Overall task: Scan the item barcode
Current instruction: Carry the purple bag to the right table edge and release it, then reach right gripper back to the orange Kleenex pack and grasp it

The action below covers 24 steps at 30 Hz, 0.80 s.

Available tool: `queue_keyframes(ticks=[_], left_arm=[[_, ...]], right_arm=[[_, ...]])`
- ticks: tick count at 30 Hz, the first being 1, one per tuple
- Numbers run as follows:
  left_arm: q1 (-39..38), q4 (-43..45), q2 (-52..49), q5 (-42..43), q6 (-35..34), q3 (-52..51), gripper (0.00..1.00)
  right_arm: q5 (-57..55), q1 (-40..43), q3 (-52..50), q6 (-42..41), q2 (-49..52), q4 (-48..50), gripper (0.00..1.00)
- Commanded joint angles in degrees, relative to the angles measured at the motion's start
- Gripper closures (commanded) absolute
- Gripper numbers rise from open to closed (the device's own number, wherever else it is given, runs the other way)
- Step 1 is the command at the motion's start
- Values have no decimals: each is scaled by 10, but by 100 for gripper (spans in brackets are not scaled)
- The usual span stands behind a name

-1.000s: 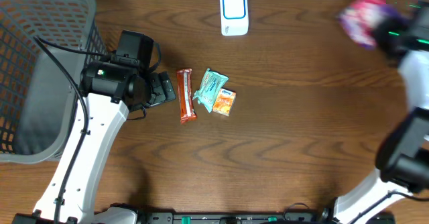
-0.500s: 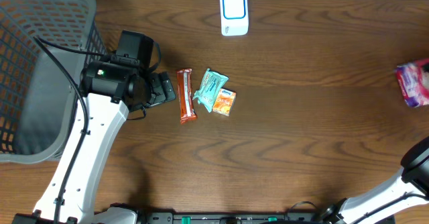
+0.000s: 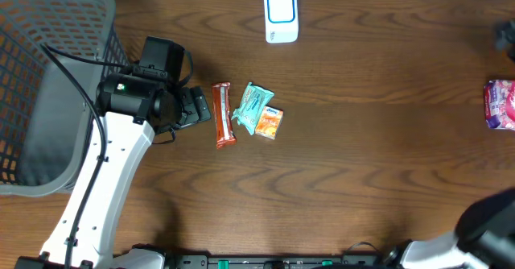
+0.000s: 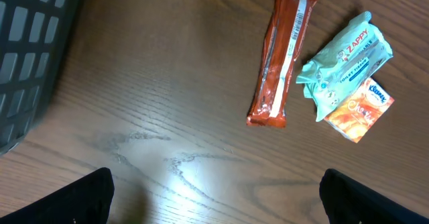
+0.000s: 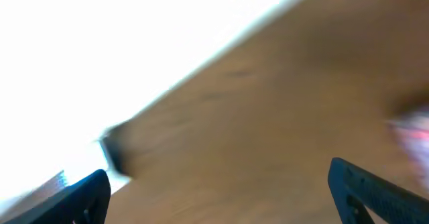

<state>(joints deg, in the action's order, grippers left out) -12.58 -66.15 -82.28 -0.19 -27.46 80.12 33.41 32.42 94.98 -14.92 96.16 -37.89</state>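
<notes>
The teal soft plastic wipes pack point(image 4: 345, 66) carries the brand word "ZAPPY" in red capitals across its face in the left wrist view; the smaller lines beneath it are too fine to read. At its five o'clock, touching it, the small orange tissue packet point(image 4: 360, 108) shows "Kleenex" in blue script. The long red-brown snack bar wrapper point(image 4: 281, 53) bears a white printed strip, illegible.

Grey mesh basket point(image 3: 56, 27) at the table's point(image 3: 362, 164) left edge. Mid-table: brown snack bar point(image 3: 223, 114), teal Zappy wipes pack point(image 3: 252, 105) just beside it, orange Kleenex pack point(image 3: 269, 124) touching the wipes.
</notes>
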Motion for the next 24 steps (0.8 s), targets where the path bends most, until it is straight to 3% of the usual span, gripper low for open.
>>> queue_keyframes(ticks=[1,7,15,21,24], left_arm=[[2,-2,3,-5,-7,4,2],[2,-2,3,-5,-7,4,2],[2,-2,3,-5,-7,4,2],[2,-2,3,-5,-7,4,2],[2,-2,3,-5,-7,4,2]], right_arm=[[91,-74,6,14,-30,-57,1],[37,-250,-24,43,-16,-169,1],[20,-467,-103,43,47,-159,1],[-16,-554,-104,40,100,-136,1],[-75,-568,-104,-31,113,-136,1]])
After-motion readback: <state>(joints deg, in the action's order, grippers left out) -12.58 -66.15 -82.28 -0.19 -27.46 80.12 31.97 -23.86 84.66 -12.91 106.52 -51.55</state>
